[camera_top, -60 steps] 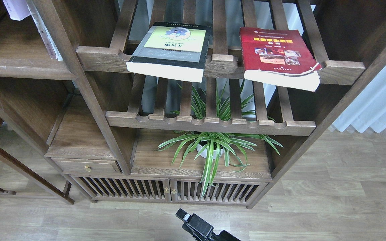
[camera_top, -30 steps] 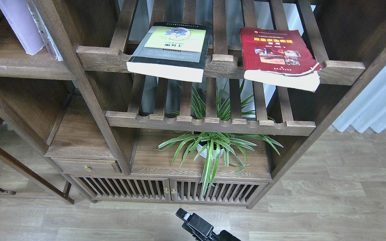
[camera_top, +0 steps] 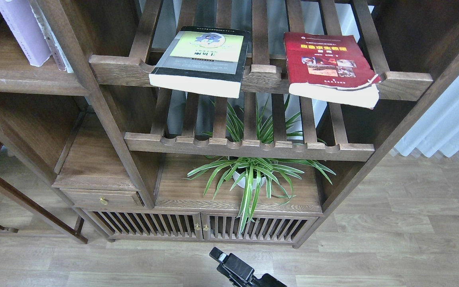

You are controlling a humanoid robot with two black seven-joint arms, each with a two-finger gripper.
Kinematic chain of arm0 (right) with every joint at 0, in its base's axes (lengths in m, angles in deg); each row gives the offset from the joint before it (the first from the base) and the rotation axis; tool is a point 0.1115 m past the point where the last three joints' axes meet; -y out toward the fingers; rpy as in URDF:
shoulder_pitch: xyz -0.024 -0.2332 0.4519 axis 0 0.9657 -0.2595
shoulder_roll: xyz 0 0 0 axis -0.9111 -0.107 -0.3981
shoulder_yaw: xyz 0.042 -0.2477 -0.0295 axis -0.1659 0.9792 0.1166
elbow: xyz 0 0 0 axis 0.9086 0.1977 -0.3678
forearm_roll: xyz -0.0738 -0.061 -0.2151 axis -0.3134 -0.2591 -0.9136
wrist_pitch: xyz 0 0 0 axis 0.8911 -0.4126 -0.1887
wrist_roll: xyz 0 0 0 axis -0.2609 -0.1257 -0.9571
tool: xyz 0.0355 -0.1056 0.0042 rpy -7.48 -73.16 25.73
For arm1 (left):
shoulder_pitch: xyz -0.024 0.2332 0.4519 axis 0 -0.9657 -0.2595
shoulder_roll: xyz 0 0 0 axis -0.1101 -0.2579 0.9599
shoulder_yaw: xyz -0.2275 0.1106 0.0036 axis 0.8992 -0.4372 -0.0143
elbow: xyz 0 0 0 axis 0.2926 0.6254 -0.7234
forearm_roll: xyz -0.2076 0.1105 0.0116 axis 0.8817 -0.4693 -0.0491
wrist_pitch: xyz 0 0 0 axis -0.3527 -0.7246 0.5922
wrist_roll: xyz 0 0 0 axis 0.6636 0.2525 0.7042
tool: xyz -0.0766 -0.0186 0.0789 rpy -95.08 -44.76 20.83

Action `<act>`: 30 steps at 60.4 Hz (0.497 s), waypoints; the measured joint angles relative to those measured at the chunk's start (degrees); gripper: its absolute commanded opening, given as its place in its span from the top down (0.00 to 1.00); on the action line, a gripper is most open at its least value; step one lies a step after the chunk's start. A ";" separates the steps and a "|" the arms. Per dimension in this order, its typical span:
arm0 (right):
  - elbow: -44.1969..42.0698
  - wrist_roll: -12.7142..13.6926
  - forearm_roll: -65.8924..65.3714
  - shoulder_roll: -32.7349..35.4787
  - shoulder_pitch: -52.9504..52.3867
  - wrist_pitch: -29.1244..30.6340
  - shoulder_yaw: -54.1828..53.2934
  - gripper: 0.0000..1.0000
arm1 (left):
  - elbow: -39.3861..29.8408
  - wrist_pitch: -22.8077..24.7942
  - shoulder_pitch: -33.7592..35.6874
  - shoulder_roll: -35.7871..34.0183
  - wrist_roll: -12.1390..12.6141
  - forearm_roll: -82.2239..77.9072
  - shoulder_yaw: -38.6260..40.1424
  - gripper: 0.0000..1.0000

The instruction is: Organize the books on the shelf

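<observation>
The pale lavender book (camera_top: 22, 32) stood on the solid dark-wood shelf (camera_top: 2, 59), left of the slatted rack (camera_top: 261, 71) — where the thick black-edged book (camera_top: 201, 59) and red book (camera_top: 329, 65) lay flat. A dark gripper (camera_top: 233, 269) sat below — its finger state could not be told.

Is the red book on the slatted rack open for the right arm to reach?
Probably yes: the red book lies flat with nothing on it, its front edge overhanging the rail of the slatted rack.
</observation>
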 measured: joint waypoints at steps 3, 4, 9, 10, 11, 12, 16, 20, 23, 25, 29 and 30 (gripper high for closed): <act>0.17 -0.47 0.05 0.00 -0.01 0.00 -0.43 0.01 | -0.87 0.00 -1.29 -0.99 -0.03 1.70 0.19 0.64; 0.22 -0.63 0.08 0.00 -0.02 0.00 -0.58 0.01 | -1.23 0.00 -1.78 -1.37 -0.04 2.24 0.25 0.64; 0.66 -1.28 0.26 0.00 -0.04 0.00 -1.16 0.01 | -4.24 0.00 -5.80 -3.61 -0.09 5.01 0.63 0.64; 0.75 -1.35 0.29 0.00 -0.04 0.00 -1.21 0.01 | -4.86 0.00 -6.61 -3.92 -0.09 5.40 0.78 0.64; 0.85 -1.44 0.31 0.00 -0.04 0.00 -1.24 0.01 | -5.57 0.00 -7.52 -4.21 -0.10 5.82 1.02 0.64; 0.93 -1.48 0.33 0.00 -0.04 0.00 -1.26 0.01 | -6.28 0.00 -8.46 -4.49 -0.10 6.20 1.37 0.64; 1.09 -1.54 0.37 0.00 -0.01 0.00 -1.29 0.01 | -9.19 0.00 -12.42 -5.26 -0.11 7.28 3.81 0.64; 1.16 -1.56 0.38 0.00 0.00 0.00 -1.28 0.01 | -11.66 0.00 -15.83 -5.64 -0.05 7.62 7.02 0.64; 1.24 -1.57 0.38 0.00 0.01 0.00 -1.28 0.01 | -13.32 0.00 -18.44 -5.79 0.12 7.70 9.42 0.64; 1.35 -1.58 0.38 0.00 0.01 0.00 -1.27 0.01 | -14.31 0.00 -20.12 -5.85 0.21 7.73 10.88 0.64; 1.74 -1.60 0.38 0.00 0.02 0.00 -1.26 0.01 | -16.36 0.00 -23.75 -5.89 0.33 7.74 13.86 0.64; 1.84 -1.62 0.39 0.00 0.02 0.00 -1.26 0.01 | -16.88 0.00 -24.68 -5.90 0.34 7.74 14.61 0.64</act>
